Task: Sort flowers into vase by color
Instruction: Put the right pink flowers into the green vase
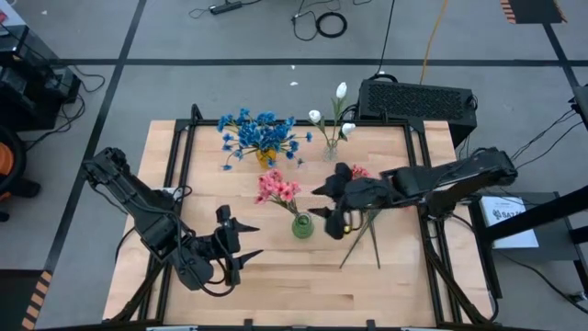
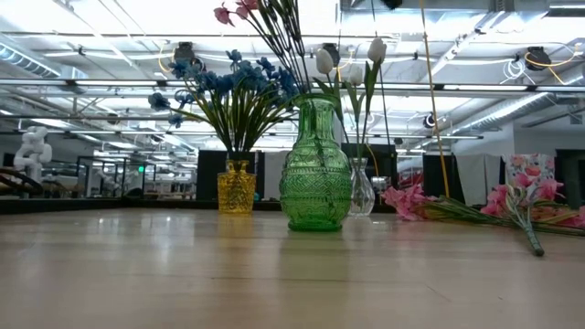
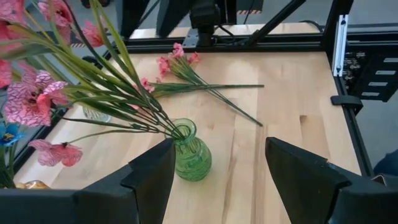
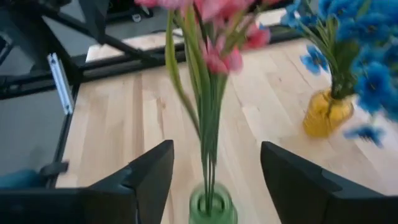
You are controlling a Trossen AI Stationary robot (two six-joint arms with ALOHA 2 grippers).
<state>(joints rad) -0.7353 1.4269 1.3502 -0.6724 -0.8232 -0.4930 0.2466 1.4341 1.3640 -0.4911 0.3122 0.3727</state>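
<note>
A green glass vase (image 1: 301, 226) stands mid-table and holds pink sprigs (image 1: 276, 188). Blue blooms (image 1: 260, 133) fill a yellow vase (image 2: 236, 187), and white tulip buds (image 1: 331, 115) stand in a small clear vase (image 2: 361, 194). More pink sprigs (image 1: 360, 175) lie flat on the table right of the green vase, stems toward the near edge. My right gripper (image 1: 314, 202) hovers open just right of and above the green vase (image 4: 211, 208). The pink stems (image 4: 208, 124) rise between its fingers without touching them. My left gripper (image 1: 250, 241) is open, left of the green vase (image 3: 191, 158).
A black box (image 1: 418, 99) sits at the table's far right corner. Black frame rails (image 1: 179, 156) run along the table's left and right sides. Bare wood (image 1: 294, 285) lies near the front edge. The loose pink sprigs (image 3: 186, 68) lie beyond the green vase from the left gripper.
</note>
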